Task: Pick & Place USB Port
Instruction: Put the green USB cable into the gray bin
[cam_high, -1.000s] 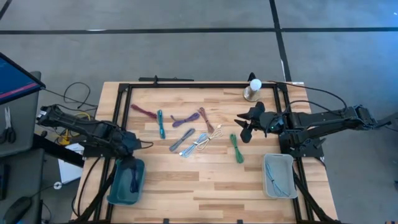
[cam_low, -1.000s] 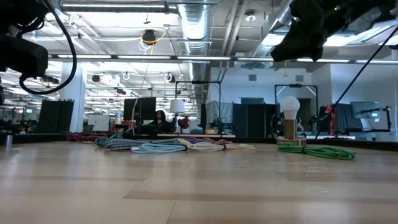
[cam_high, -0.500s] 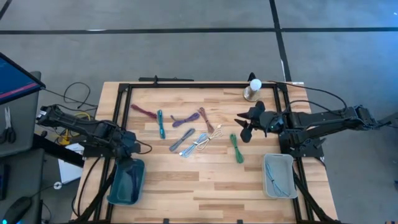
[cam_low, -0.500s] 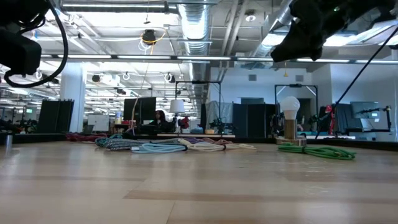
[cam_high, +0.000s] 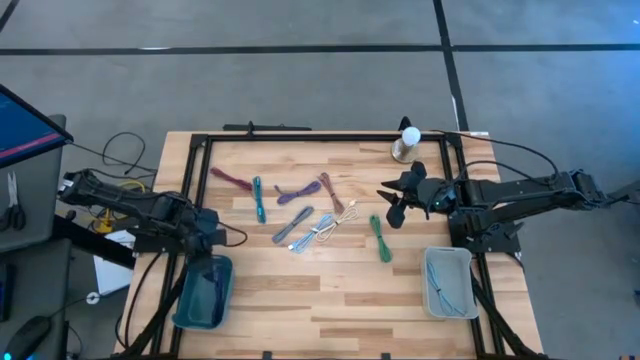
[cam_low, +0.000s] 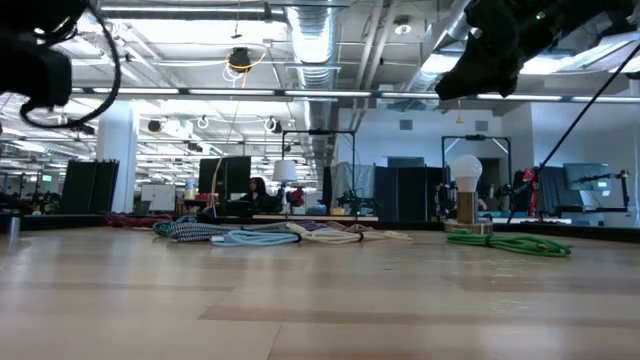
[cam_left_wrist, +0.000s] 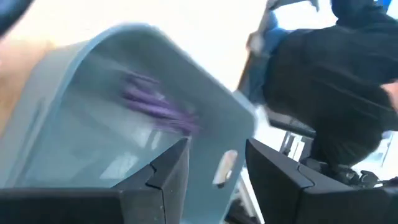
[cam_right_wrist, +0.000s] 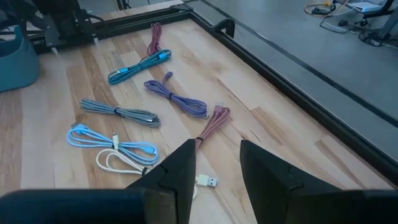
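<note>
USB cables lie in a loose cluster mid-table: maroon (cam_high: 231, 179), teal (cam_high: 259, 198), purple (cam_high: 293, 192), grey braided (cam_high: 292, 224), light blue (cam_high: 318, 231), cream (cam_high: 346, 214) and green (cam_high: 380, 238). The left gripper (cam_left_wrist: 214, 163) hangs over the teal bin (cam_high: 203, 293), fingers apart and empty, a purple cable (cam_left_wrist: 155, 106) inside. The right gripper (cam_high: 392, 203) hovers above the cables, fingers apart, holding nothing.
</note>
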